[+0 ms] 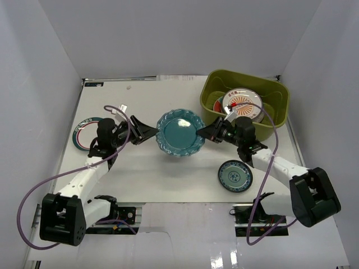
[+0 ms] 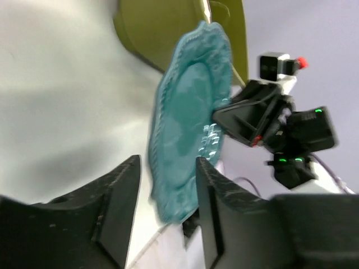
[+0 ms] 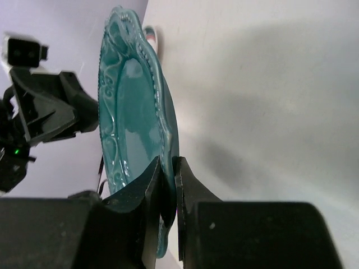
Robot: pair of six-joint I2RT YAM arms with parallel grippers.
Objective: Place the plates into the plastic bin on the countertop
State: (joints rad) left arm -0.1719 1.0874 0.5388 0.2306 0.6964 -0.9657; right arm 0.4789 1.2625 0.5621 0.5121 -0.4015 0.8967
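1. In the plastic bin, at the far right of the countertop: an orange sunburst plate lies on top, with the edge of a red plate showing beneath it. At least 2 plates are in; any others under them are hidden.
2. In hand: the scalloped teal plate, mid-table, just left of the bin and between the 2 grippers.
3. Right gripper: jaws narrow, pinched on the plate's right rim. The right wrist view shows the rim squeezed between both fingers.
4. Left gripper: jaws wide. In the left wrist view the plate's near rim sits in the gap, and neither finger presses on it.
5. The plate looks raised off the surface and carried by the right side alone. This is a judgement, since contact with the table cannot be told for certain.
6. Still out: the small teal patterned plate, near the right arm, and the green-rimmed white plate, far left and partly under the left arm.
7. Estimate: roughly halfway, with 3 plates left including the held one.
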